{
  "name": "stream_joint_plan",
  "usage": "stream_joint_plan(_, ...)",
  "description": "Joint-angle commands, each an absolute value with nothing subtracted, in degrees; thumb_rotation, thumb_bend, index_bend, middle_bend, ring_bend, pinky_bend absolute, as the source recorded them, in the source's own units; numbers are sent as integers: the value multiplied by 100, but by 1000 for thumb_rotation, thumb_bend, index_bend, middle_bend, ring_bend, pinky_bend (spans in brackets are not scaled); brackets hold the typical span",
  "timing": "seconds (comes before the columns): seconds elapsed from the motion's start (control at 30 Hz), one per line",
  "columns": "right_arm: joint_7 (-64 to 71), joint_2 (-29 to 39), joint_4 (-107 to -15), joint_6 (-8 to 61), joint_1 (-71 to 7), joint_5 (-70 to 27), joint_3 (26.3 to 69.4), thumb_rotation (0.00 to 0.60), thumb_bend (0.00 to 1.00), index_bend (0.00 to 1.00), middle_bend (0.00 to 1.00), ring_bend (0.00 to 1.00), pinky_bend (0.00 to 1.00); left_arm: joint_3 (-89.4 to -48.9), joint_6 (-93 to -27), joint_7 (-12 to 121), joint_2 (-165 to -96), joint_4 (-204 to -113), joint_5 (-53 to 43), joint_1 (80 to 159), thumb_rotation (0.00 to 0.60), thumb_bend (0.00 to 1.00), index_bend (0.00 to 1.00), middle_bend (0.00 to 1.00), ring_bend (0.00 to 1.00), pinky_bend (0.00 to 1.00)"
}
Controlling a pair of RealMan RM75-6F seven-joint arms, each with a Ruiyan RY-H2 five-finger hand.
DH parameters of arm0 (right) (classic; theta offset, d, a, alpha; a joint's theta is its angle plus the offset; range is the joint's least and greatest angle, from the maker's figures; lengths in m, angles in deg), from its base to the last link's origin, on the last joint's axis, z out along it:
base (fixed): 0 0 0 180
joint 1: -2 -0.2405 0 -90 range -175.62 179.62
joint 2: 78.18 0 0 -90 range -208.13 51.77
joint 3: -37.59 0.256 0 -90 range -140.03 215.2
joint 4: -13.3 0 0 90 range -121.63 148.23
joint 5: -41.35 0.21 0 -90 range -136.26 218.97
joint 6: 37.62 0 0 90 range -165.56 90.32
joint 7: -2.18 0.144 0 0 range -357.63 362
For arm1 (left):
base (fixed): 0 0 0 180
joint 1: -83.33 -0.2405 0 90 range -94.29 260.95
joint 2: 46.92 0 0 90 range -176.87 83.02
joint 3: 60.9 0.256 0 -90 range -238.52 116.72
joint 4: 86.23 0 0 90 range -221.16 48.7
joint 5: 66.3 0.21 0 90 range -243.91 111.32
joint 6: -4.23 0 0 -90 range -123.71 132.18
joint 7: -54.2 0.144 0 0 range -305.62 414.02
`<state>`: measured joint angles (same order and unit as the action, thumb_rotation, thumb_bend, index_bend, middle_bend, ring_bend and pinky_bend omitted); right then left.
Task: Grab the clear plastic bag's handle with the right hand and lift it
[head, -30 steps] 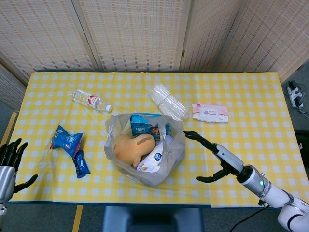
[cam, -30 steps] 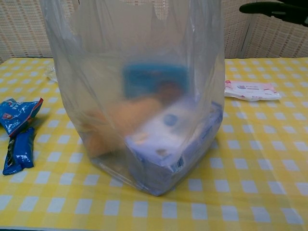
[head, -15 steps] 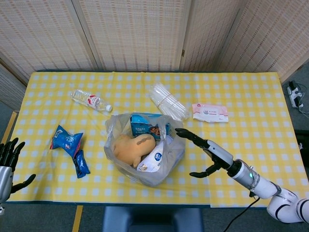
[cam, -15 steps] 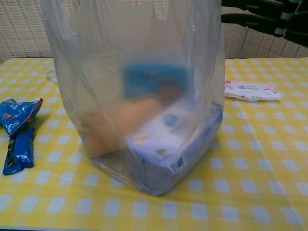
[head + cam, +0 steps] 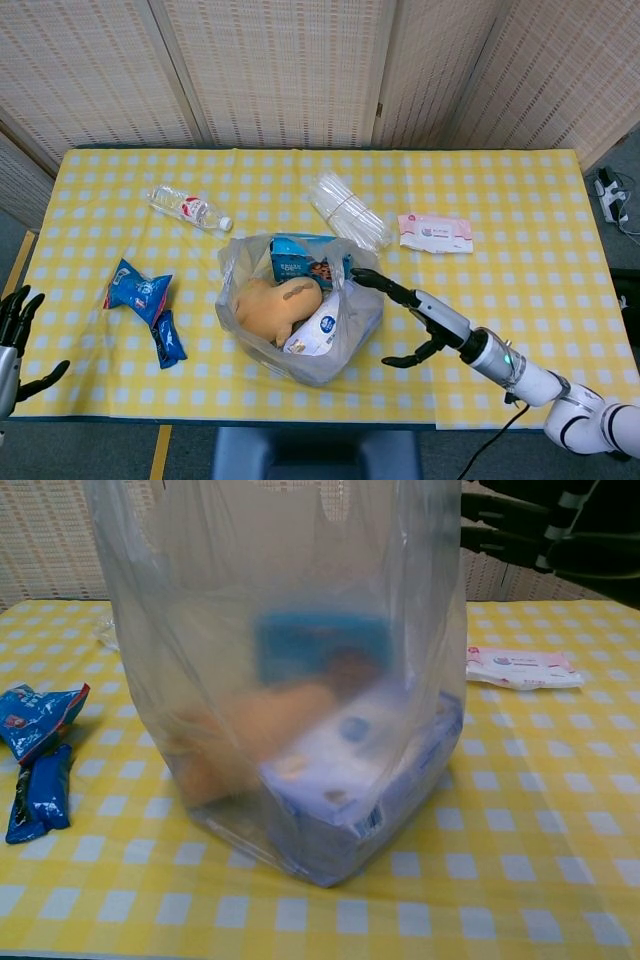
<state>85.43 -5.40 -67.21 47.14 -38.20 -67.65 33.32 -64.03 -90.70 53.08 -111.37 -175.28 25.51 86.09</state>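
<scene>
Clear plastic bag [image 5: 300,320] mid-table, right hand [image 5: 418,318] at its rim, fingers [image 5: 372,280] spread, grasping nothing.

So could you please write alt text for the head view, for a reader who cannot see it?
The right hand, fingers spread and holding nothing, reaches toward the rim of a filled clear plastic bag on a yellow checked table. A water bottle, blue snack packets and a wipes pack lie around it.
</scene>
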Motion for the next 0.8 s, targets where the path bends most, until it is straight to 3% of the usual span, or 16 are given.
stream_joint_plan(0.03, 8439, -597, -6775, 4866, -3745, -6791, 3274, 600, 256, 0, 0, 25, 0, -6404, -9068, 5303, -11135, -17527, 2549, 8608, 600, 192, 0, 17, 20, 0)
stream_joint_plan(0.8, 7923, -721, -6991, 4683, -4005, -6696, 3356, 600, 256, 0, 0, 51, 0, -6429, -8987, 5304, -11145, -17516, 2474, 8625, 600, 193, 0, 18, 19, 0)
